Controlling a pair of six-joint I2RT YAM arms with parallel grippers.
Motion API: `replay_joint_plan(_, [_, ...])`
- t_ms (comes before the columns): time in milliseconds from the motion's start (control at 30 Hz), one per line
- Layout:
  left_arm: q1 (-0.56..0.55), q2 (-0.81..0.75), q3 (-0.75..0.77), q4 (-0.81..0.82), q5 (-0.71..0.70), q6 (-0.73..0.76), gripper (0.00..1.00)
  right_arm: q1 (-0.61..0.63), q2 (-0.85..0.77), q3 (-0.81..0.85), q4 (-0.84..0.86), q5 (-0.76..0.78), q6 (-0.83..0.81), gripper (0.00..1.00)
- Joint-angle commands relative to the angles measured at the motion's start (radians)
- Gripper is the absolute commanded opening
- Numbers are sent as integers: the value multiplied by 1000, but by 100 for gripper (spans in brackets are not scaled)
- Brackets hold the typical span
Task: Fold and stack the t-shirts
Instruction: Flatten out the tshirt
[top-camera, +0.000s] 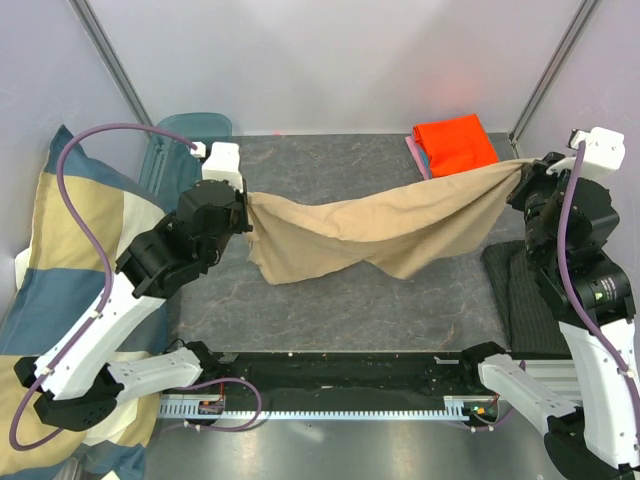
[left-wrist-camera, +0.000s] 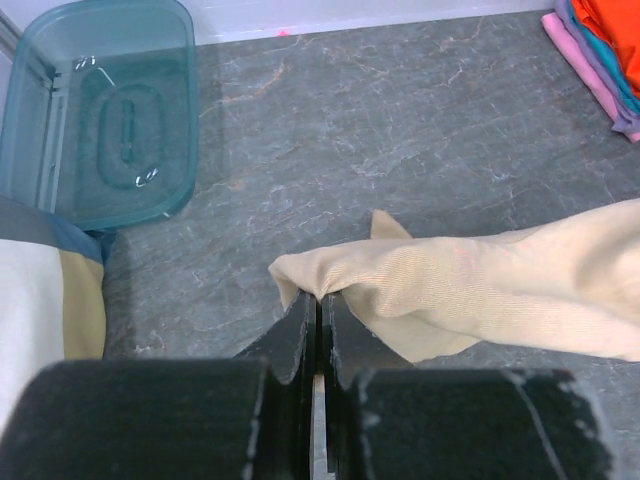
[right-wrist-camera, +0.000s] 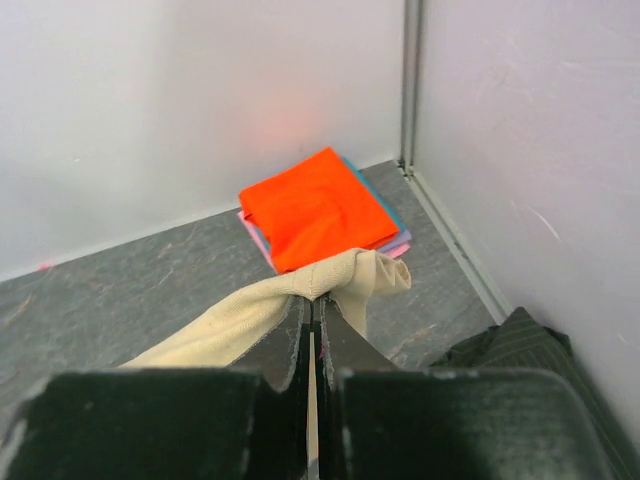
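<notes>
The tan t-shirt (top-camera: 380, 225) hangs stretched between my two grippers above the grey table, sagging in the middle. My left gripper (top-camera: 243, 205) is shut on its left end; the left wrist view shows the cloth (left-wrist-camera: 480, 290) pinched at the gripper (left-wrist-camera: 320, 297). My right gripper (top-camera: 522, 180) is shut on its right end; the right wrist view shows the cloth (right-wrist-camera: 250, 310) bunched over the gripper (right-wrist-camera: 315, 298). A folded stack with an orange t-shirt (top-camera: 456, 143) on top, blue and pink edges under it, lies at the back right, also in the right wrist view (right-wrist-camera: 318, 205).
A teal plastic bin (left-wrist-camera: 100, 110) stands at the back left. The blue-and-cream checked pillow (top-camera: 60, 250) lies left of the table. The dark striped cloth (top-camera: 520, 290) lies at the right edge. The cage posts and walls close in at the back corners.
</notes>
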Motion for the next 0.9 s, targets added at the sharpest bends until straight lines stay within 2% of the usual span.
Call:
replay_joint_plan(0, [8, -17, 45, -11, -31, 51, 2, 0, -12, 32, 14, 116, -10, 0])
replay_joint_plan(233, [11, -36, 120, -29, 7, 74, 2, 0, -23, 99, -29, 79, 1, 0])
replay_joint_plan(400, [11, -63, 279, -59, 86, 87, 2, 0, -18, 198, -92, 30, 4, 0])
replay_joint_plan(567, [11, -89, 419, -75, 168, 79, 2, -2, -29, 225, -136, -93, 33, 0])
replay_joint_plan(867, [11, -123, 409, -89, 176, 71, 2, -2, -63, 183, -167, -115, 56, 0])
